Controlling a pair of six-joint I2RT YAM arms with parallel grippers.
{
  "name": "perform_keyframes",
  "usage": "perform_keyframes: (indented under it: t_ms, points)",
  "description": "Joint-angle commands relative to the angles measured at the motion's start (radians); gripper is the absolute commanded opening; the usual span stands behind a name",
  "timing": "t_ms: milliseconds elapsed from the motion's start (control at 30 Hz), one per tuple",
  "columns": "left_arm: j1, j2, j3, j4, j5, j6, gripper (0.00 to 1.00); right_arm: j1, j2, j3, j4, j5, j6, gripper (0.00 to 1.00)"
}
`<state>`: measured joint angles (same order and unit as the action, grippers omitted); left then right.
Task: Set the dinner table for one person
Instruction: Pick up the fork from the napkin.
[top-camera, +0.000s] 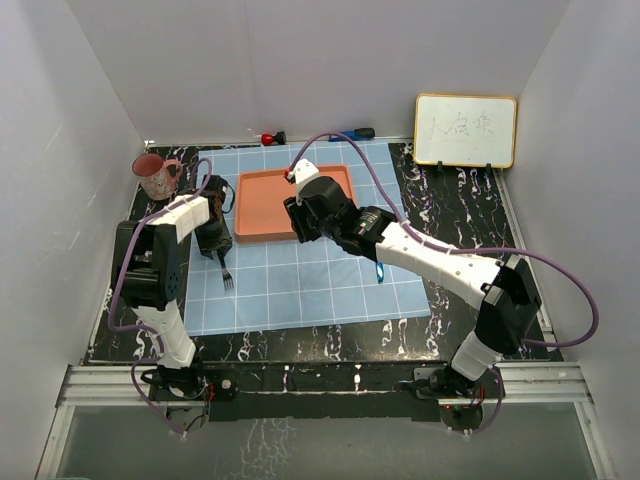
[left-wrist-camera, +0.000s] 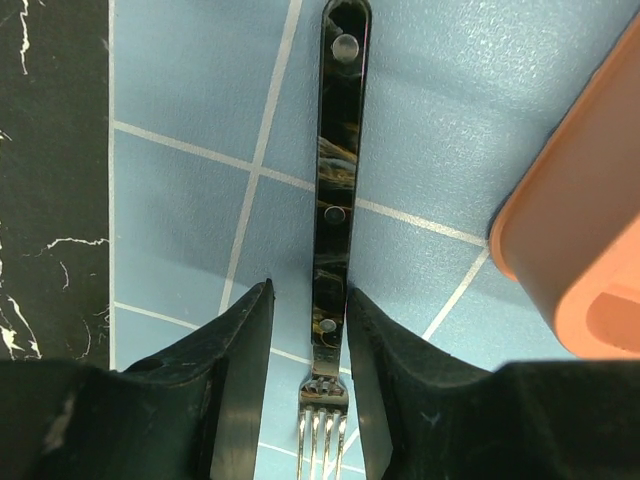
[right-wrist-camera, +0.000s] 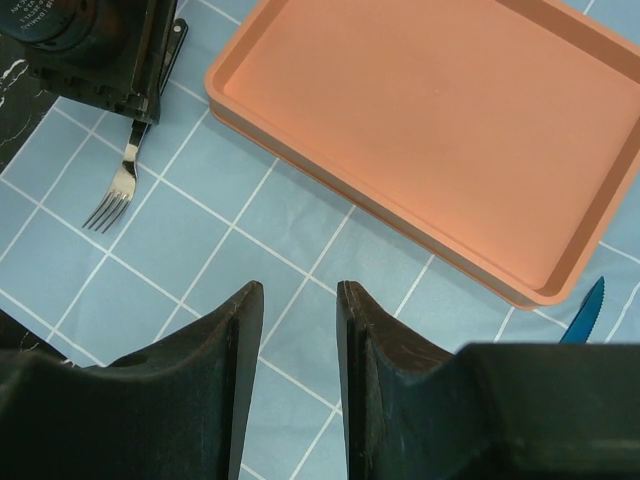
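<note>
A fork (left-wrist-camera: 333, 200) with a black handle lies flat on the light-blue gridded cloth (top-camera: 300, 290), tines toward the near edge. My left gripper (left-wrist-camera: 308, 290) stands open astride its handle just above the tines, with a gap on the left side. In the top view the fork (top-camera: 228, 275) sits left of the orange tray (top-camera: 265, 200). My right gripper (right-wrist-camera: 297, 288) hangs open and empty over the cloth, just in front of the tray's near rim (right-wrist-camera: 300, 165). The black marble dinner table (top-camera: 450, 210) lies under it all.
A blue knife (top-camera: 379, 270) lies on the cloth under the right arm; its tip (right-wrist-camera: 585, 315) shows beside the tray. A pink cup (top-camera: 153, 175) stands at the far left. A whiteboard (top-camera: 465, 130) and two markers (top-camera: 352, 133) line the back wall.
</note>
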<state>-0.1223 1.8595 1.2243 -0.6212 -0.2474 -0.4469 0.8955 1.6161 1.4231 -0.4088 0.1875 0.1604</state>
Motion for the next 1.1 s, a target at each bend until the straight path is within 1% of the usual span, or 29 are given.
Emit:
perform_keyframes:
  t_ms: [0, 33, 67, 100, 133, 233, 333, 433, 567, 700, 767, 833, 933, 1067]
  points:
    - [0.012, 0.020, -0.029, 0.075, 0.016, -0.023, 0.33, -0.004, -0.046, 0.002, 0.045, 0.003, 0.007, 0.34]
    - [0.013, 0.030, -0.031, 0.080, 0.011, -0.026, 0.31, -0.004, -0.047, 0.002, 0.044, 0.003, 0.005, 0.33]
    - [0.013, 0.041, -0.031, 0.082, 0.000, -0.028, 0.22, -0.005, -0.048, 0.002, 0.044, 0.005, 0.005, 0.33]
    - [0.013, 0.054, -0.029, 0.079, -0.010, -0.028, 0.09, -0.005, -0.050, 0.001, 0.044, 0.005, 0.006, 0.32]
    - [0.013, 0.064, -0.026, 0.076, -0.022, -0.031, 0.00, -0.004, -0.050, 0.000, 0.045, 0.006, 0.004, 0.32]
    - [0.013, 0.089, -0.025, 0.079, -0.036, -0.032, 0.00, -0.006, -0.046, 0.003, 0.044, 0.006, 0.004, 0.30]
    - [0.013, 0.105, -0.022, 0.079, -0.020, -0.014, 0.00, -0.006, -0.037, 0.007, 0.043, -0.001, 0.003, 0.30]
    - [0.013, 0.084, -0.023, 0.107, 0.019, 0.081, 0.00, -0.007, -0.029, 0.012, 0.041, -0.001, -0.001, 0.29]
    - [0.001, 0.019, -0.029, 0.145, 0.018, 0.196, 0.00, -0.007, -0.009, 0.016, 0.040, -0.006, -0.014, 0.28]
    - [0.001, -0.015, -0.028, 0.160, -0.004, 0.230, 0.00, -0.010, 0.013, 0.026, 0.028, -0.010, -0.022, 0.26]
    - [0.004, -0.007, -0.007, 0.131, -0.034, 0.217, 0.00, -0.010, 0.019, 0.033, 0.025, -0.018, -0.020, 0.25]
    - [0.013, -0.001, 0.007, 0.123, -0.024, 0.189, 0.00, -0.011, 0.020, 0.033, 0.025, -0.025, -0.019, 0.24]
    - [0.059, -0.022, -0.004, 0.147, 0.089, 0.086, 0.00, -0.010, 0.016, 0.033, 0.025, -0.021, -0.015, 0.24]
    - [0.120, -0.047, -0.016, 0.163, 0.169, -0.027, 0.00, -0.012, 0.007, 0.024, 0.026, -0.020, -0.009, 0.23]
